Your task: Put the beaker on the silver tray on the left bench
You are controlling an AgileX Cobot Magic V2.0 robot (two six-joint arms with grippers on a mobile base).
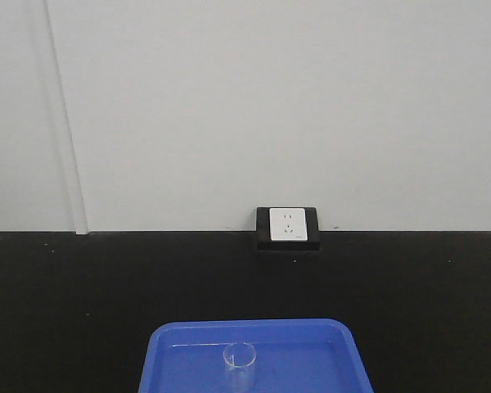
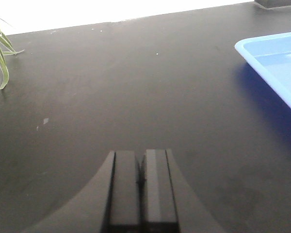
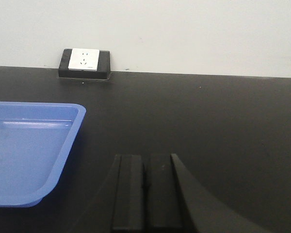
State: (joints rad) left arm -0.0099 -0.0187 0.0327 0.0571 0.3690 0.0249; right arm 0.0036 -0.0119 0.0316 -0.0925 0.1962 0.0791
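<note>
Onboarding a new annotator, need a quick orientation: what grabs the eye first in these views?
The bright blue tray in the foreground of the black worktop, with the small clear beaker standing upright inside it. Behind it, a white wall socket sits where bench meets wall. The wrist views show the left gripper and right gripper shut, one on either side of the tray.

Clear beaker point(image 1: 239, 366) upright in blue tray point(image 1: 315, 364)

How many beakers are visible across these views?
1. The beaker stands inside the blue tray at the front view's bottom edge; the tray is cropped, so others may be hidden.
</note>
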